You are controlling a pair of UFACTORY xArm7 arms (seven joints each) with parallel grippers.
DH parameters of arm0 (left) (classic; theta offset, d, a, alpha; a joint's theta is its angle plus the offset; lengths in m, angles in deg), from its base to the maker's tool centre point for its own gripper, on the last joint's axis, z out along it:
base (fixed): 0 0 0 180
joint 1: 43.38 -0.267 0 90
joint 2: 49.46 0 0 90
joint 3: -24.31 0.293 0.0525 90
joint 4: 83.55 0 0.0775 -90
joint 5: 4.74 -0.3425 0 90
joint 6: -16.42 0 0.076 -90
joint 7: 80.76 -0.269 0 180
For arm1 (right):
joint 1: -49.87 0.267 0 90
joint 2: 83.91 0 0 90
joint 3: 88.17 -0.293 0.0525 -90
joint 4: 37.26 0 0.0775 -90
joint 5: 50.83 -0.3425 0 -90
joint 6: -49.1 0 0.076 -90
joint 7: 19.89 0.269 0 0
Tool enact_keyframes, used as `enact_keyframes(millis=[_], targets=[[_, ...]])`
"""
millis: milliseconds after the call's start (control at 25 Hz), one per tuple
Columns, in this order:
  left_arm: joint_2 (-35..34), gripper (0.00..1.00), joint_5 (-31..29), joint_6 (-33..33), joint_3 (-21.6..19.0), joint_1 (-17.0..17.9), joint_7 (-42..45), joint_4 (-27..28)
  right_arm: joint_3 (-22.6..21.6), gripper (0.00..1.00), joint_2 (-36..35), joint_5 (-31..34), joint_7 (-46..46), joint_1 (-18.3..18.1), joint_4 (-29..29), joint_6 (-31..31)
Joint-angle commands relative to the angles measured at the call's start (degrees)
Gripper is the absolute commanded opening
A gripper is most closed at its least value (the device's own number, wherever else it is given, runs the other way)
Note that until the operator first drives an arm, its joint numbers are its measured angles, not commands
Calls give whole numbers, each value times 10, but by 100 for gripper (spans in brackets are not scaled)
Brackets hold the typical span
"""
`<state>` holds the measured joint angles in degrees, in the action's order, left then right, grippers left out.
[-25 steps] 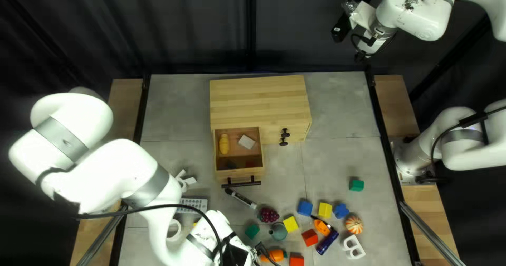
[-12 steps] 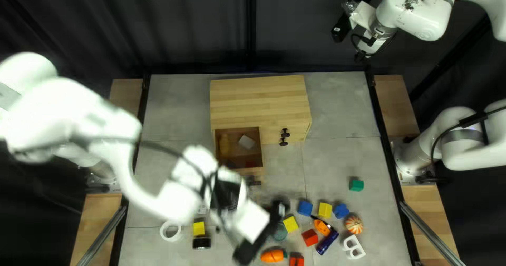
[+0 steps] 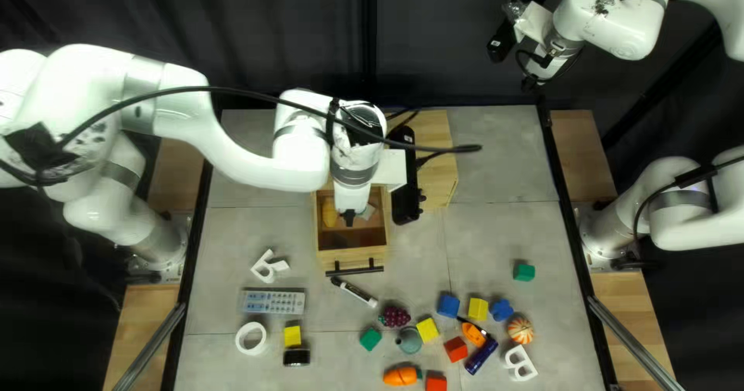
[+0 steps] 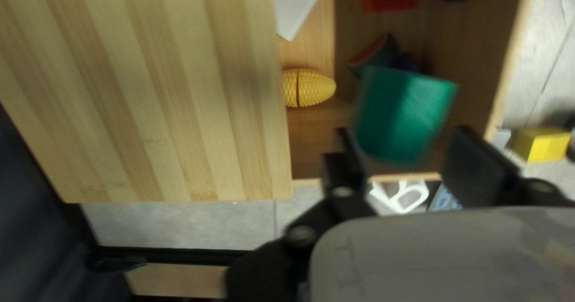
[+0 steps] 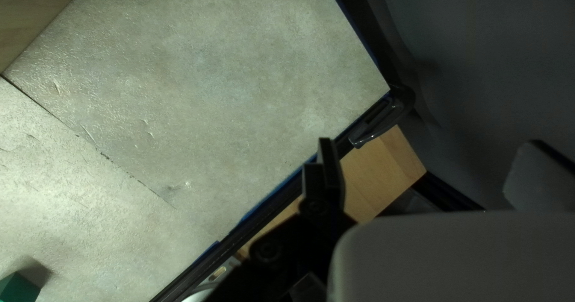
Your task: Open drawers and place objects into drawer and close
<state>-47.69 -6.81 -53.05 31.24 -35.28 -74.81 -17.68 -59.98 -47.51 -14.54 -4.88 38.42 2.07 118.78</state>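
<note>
left pincer (image 4: pixel 408 137): its fingers stood well apart, holding nothing. the solid green block (image 4: pixel 402 113) hung blurred between and ahead of them, above the open pale-wood drawer (image 3: pixel 350 258). placing was judged to be in hand, the block seemingly let go; the next move called for a lift clear of the drawer walls, then closing. the pale-wood cabinet (image 4: pixel 150 98) crowded one side; open room lay over the grey surface (image 3: pixel 422 255) beside the drawer.

Ridged yellow toy corn (image 4: pixel 314 87) lies in the open wooden drawer (image 4: pixel 467 53); above the drawer, my black fingers (image 4: pixel 477 165) stand apart behind a green block (image 4: pixel 404 115).
</note>
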Motion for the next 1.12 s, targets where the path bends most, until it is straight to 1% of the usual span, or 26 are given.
enact_keyframes(millis=[40, 200, 280, 320, 360, 400, 440, 560, 720, 800, 920, 1120], targets=[[-20, 100, -2, -2, -13, 13, 36, -14, 0, 100, 0, 0, 0, 0, 0, 0], [-27, 100, -8, 9, -41, 40, 83, -20, 0, 100, 0, 0, 0, 0, 0, 0], [-21, 100, -13, 42, -65, 65, 119, -28, 0, 100, 0, 0, 0, 0, 0, 0], [-20, 100, -16, 56, -72, 72, 128, -34, 0, 100, 0, 0, 0, 0, 0, 0], [-7, 100, -22, 81, -85, 87, 145, -34, 0, 100, 0, 0, 0, 0, 0, 0], [-2, 100, -27, 94, -90, 93, 150, -36, 0, 100, 0, 0, 0, 0, 0, 0], [22, 100, -43, 124, -105, 114, 162, -32, 0, 100, 0, 0, 0, 0, 0, 0], [60, 100, -86, 169, -127, 151, 181, -26, 0, 100, 0, 0, 0, 0, 0, 0], [105, 100, -135, 205, -138, 181, 191, -15, 0, 100, 0, 0, 0, 0, 0, 0], [125, 100, -146, 222, -141, 188, 187, -7, 0, 100, 0, 0, 0, 0, 0, 0], [150, 100, -151, 248, -145, 190, 170, -2, 0, 100, 0, 0, 0, 0, 0, 0], [173, 100, -134, 295, -151, 171, 131, -18, 0, 100, 0, 0, 0, 0, 0, 0]])
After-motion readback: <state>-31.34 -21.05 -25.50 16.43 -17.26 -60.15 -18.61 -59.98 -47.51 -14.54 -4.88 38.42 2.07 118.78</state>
